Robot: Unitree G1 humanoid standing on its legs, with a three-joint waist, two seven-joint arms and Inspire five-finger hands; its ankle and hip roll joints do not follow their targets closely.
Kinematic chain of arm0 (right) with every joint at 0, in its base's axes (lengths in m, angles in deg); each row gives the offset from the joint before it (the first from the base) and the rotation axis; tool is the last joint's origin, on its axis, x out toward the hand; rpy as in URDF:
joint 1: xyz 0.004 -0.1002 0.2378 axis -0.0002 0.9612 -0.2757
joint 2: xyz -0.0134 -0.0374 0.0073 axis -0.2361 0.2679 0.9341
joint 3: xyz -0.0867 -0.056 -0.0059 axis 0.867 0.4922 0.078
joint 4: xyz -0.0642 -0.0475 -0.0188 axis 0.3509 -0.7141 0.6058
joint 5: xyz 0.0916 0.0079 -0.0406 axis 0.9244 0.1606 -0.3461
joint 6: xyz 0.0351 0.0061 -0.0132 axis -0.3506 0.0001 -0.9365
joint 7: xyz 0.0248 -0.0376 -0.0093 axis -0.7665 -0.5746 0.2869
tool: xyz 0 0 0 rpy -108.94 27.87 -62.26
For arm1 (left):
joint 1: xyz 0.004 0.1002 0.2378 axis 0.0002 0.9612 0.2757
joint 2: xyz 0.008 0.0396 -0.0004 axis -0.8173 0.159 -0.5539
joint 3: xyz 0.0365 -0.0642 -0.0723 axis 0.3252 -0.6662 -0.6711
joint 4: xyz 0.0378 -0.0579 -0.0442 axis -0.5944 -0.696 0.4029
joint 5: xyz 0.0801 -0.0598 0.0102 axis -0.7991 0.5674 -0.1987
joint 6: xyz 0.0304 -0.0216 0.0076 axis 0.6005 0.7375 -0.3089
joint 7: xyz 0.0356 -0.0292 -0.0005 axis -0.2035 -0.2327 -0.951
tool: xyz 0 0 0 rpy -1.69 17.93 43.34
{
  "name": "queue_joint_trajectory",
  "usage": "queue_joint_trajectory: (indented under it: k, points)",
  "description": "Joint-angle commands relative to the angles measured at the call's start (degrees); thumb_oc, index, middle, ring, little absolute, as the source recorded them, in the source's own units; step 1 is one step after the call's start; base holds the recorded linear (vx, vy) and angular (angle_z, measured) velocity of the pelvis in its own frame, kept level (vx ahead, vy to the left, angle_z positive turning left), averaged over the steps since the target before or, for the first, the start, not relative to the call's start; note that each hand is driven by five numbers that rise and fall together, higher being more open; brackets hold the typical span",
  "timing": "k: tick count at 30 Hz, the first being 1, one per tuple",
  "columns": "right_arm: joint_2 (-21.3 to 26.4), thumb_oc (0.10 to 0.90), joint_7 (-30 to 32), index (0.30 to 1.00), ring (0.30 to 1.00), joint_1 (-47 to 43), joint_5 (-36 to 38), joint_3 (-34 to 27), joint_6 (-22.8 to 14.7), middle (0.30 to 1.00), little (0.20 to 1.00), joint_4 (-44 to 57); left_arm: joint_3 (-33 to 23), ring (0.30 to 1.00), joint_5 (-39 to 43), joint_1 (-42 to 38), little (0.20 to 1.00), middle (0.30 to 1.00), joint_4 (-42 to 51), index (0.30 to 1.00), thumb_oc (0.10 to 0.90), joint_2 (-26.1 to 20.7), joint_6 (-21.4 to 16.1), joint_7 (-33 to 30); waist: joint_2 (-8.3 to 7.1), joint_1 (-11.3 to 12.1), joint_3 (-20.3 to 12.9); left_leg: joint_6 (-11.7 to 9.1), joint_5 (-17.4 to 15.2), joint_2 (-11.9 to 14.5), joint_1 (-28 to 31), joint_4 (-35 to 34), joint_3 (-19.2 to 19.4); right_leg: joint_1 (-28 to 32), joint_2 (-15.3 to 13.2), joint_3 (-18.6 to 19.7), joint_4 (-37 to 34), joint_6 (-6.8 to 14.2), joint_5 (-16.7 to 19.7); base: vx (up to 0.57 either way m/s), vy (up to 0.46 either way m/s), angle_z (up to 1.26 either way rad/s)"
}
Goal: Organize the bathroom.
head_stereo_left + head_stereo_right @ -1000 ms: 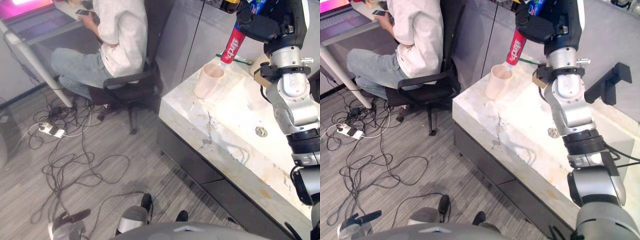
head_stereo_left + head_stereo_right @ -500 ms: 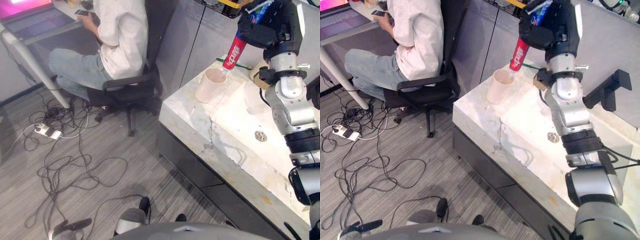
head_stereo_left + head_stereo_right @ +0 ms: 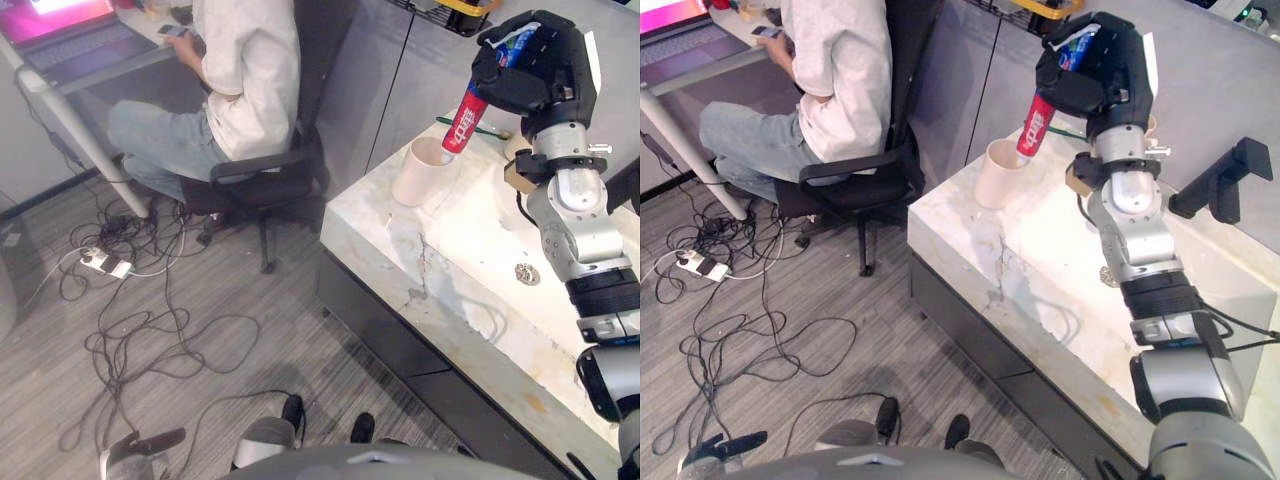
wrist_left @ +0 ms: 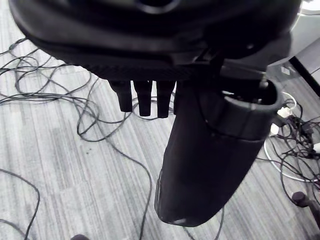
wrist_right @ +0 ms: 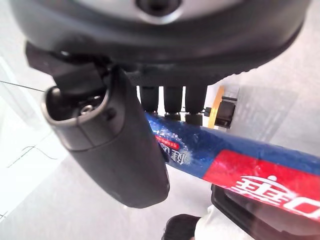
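I had my right hand (image 3: 535, 65) curled round the toothpaste tube (image 3: 468, 112), gripping its blue upper end so that the red lower part hung free below my fingers. The tube's long axis ran steeply down and slightly towards my left, and its capped tip pointed at the mouth of the pale cup (image 3: 420, 172) standing near the far corner of the bench (image 3: 470, 300). The tip sat just over the cup's rim on the side nearer my hand; I could not quite tell whether it had crossed inside the rim or hovered a little above it. So the move ahead, as I judged it, turned on bringing that tip down along the tube's own line into the cup. A green toothbrush (image 3: 486, 126) lay on the bench just behind the tube. My left hand (image 4: 145, 97) hung over the floor, its fingers relaxed and holding nothing.
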Motion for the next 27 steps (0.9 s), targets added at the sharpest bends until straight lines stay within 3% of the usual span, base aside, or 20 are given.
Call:
queue_joint_trajectory:
  k: [1,8,18,20,21,22,23,25,26,27]
  points:
    - [2.99,0.400,0.15,0.300,0.300,-9.32,0.37,-2.98,-6.71,0.300,0.300,1.83,3.64,0.900,-3.97,1.16,0.900,0.900,-1.85,0.900,0.800,-3.42,-1.60,-1.76,-0.86,2.12,-5.37,0.02,-1.88,-0.24,0.96,0.07,3.98,0.49,1.37,0.24,1.30,1.83,-2.23,0.04,0.031,0.01]
    - [4.17,0.400,-0.81,0.300,0.300,-8.44,1.72,-3.34,-5.49,0.300,0.300,2.42,2.90,0.900,-4.66,2.31,0.900,0.900,-1.82,0.900,0.800,-3.08,-1.57,-1.49,-1.42,2.35,-5.85,0.17,-2.09,-0.54,0.96,-0.08,3.87,0.77,1.43,0.00,1.25,1.76,-2.67,0.04,0.017,0.04]
    - [1.29,0.400,0.02,0.300,0.300,-5.50,-0.37,-3.51,-5.47,0.300,0.300,4.40,2.63,0.900,-4.67,3.43,0.900,0.900,-2.74,0.900,0.800,-2.83,-2.76,-1.44,-1.15,2.25,-4.82,0.49,-2.26,-0.29,1.13,-0.12,4.14,0.74,1.51,0.10,1.47,1.60,-2.94,0.02,-0.001,0.04]
    - [1.11,0.711,-0.30,0.766,0.766,-4.96,-0.12,-3.51,-5.57,0.766,0.766,4.87,2.35,0.900,-4.79,3.42,0.900,0.900,-3.15,0.900,0.800,-2.69,-3.16,-1.29,-0.99,1.85,-4.88,0.49,-2.40,-0.21,1.26,-0.11,4.52,0.72,1.57,0.37,1.52,1.59,-3.05,0.00,0.000,0.00]
    - [1.00,0.758,-0.37,0.836,0.836,-4.76,-0.22,-3.60,-5.73,0.836,0.836,5.11,2.37,0.900,-4.88,3.45,0.900,0.900,-2.97,0.900,0.800,-2.62,-3.09,-1.34,-0.93,1.72,-4.90,0.52,-2.44,-0.22,1.32,-0.08,4.63,0.71,1.59,0.51,1.59,1.58,-3.10,0.00,0.000,0.00]
    - [0.97,0.758,-0.34,0.836,0.836,-4.69,-0.29,-3.64,-5.69,0.836,0.836,5.27,2.43,0.900,-4.87,3.43,0.900,0.900,-2.86,0.900,0.800,-2.60,-2.99,-1.38,-0.91,1.69,-4.91,0.52,-2.45,-0.22,1.33,-0.07,4.67,0.70,1.59,0.54,1.63,1.58,-3.13,0.00,0.000,0.00]
    - [0.92,0.640,-0.41,0.660,0.660,-4.31,-0.31,-3.79,-5.65,0.660,0.660,5.95,2.33,0.900,-5.11,3.36,0.900,0.900,-2.31,0.900,0.800,-2.57,-2.60,-1.42,-0.78,1.47,-4.96,0.59,-2.50,-0.26,1.36,-0.03,4.82,0.65,1.59,0.70,1.76,1.55,-3.20,0.00,0.000,0.00]
    - [0.88,0.634,-0.42,0.651,0.651,-4.18,-0.28,-3.85,-5.65,0.651,0.651,6.15,2.38,0.900,-5.05,3.34,0.900,0.900,-2.24,0.900,0.800,-2.60,-2.56,-1.48,-0.75,1.38,-4.98,0.62,-2.53,-0.28,1.39,-0.02,4.85,0.63,1.59,0.78,1.80,1.56,-3.22,0.00,0.011,-0.03]
    - [0.25,0.800,-0.55,0.900,0.900,-3.28,-0.17,-4.16,-5.84,0.900,0.900,7.36,2.68,0.900,-4.98,3.09,0.900,0.900,-2.18,0.900,0.800,-2.49,-2.39,-1.70,-0.61,0.91,-5.03,0.75,-2.67,-0.32,1.53,-0.02,5.13,0.44,1.59,1.12,2.10,1.58,-3.30,0.00,0.013,-0.04]
    - [0.06,0.800,-0.56,0.900,0.900,-3.01,-0.09,-4.27,-5.77,0.900,0.900,7.84,2.73,0.900,-5.18,2.98,0.900,0.900,-2.22,0.900,0.800,-2.44,-2.27,-1.72,-0.58,0.76,-5.04,0.79,-2.70,-0.33,1.58,-0.02,5.19,0.40,1.59,1.22,2.15,1.58,-3.30,0.00,0.011,-0.05]
